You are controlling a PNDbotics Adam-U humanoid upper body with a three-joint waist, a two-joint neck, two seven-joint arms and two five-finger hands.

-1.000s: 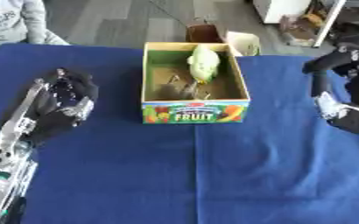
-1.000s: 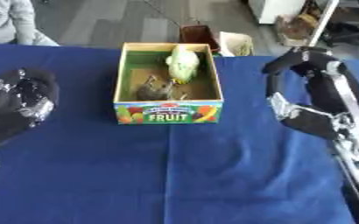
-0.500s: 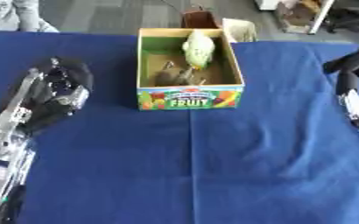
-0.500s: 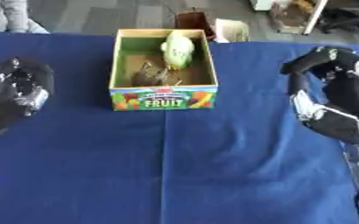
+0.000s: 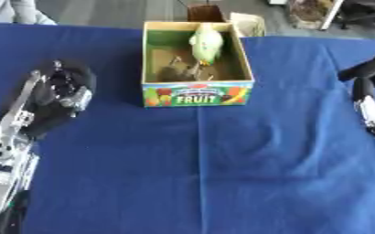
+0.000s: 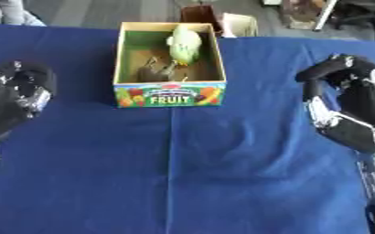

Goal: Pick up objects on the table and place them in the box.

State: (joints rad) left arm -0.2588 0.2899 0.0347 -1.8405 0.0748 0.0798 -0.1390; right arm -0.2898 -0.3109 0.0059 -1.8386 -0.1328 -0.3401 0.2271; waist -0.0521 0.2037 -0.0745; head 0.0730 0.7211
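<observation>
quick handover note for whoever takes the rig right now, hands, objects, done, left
Left hand: over the cloth left of the box, fingers curled, holding nothing.
Right hand: over the cloth right of the box, curled, holding nothing.
Box: far centre of the blue table, open. A pale green fruit and a small dark item lie inside.
Done: those two are boxed.
Left: no loose object shows on the cloth; check outside the view.

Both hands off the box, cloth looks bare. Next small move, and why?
Probably none beyond parking: keep the left hand and right hand back at the sides. The box already holds a pale green item and a small dark one, and no loose object shows on the blue cloth, so nothing seems left to pick.
</observation>
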